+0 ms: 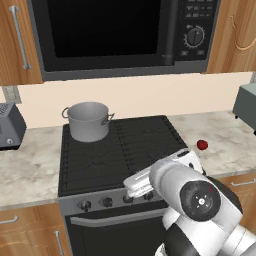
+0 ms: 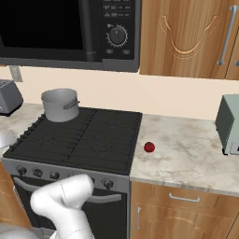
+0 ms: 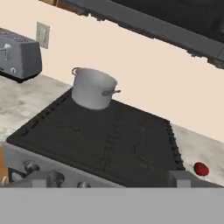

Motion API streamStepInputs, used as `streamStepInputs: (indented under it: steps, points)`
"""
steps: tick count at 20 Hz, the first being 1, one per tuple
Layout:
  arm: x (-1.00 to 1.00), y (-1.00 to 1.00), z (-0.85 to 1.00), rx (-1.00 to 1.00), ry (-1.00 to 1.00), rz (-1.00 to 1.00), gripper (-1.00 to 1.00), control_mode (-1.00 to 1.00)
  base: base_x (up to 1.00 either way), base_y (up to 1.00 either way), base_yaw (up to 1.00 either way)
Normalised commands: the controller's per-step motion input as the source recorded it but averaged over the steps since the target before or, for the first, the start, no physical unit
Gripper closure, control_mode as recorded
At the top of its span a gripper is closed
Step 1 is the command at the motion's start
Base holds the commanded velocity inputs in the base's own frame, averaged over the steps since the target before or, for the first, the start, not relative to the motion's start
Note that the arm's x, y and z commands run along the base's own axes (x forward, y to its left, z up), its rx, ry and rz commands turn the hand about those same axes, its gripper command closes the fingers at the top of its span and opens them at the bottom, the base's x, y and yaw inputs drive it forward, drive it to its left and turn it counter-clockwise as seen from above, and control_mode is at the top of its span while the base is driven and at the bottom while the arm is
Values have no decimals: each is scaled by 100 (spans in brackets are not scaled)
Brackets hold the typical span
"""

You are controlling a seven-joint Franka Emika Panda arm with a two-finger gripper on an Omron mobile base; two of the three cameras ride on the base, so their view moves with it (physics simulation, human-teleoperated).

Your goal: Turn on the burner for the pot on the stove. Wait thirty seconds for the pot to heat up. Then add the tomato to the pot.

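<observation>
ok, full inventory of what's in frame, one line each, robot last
pot: 1, grey metal, lidless, back-left burner of the stove
stove: 1, black, dark grates, knob strip in front
tomato: 1, red, counter right of the stove
microwave: 1, black, above the stove
toaster: 1, grey, counter left of the stove
grey appliance: 1, counter far right, type unclear
wall outlet: 1, backsplash by the toaster
cabinets: wood, above and below the counter
arm: white, in front of the stove
hand: fingertips low near the knobs, state unclear
</observation>
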Motion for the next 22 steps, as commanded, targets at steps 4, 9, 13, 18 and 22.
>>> streamStepInputs:
  steps: [4,9,13,18,22]
  points:
    - [0,-60,0,10,54,-23,-100,-100,0,0,0]
    - [0,-45,0,6,32,-10,-100,-100,0,0,0]
    - [0,-28,0,0,31,-9,-100,-100,0,0,0]
    - [0,-7,0,0,0,0,-100,-100,0,0,0]
    - [2,-41,0,0,0,4,-100,-100,0,0,0]
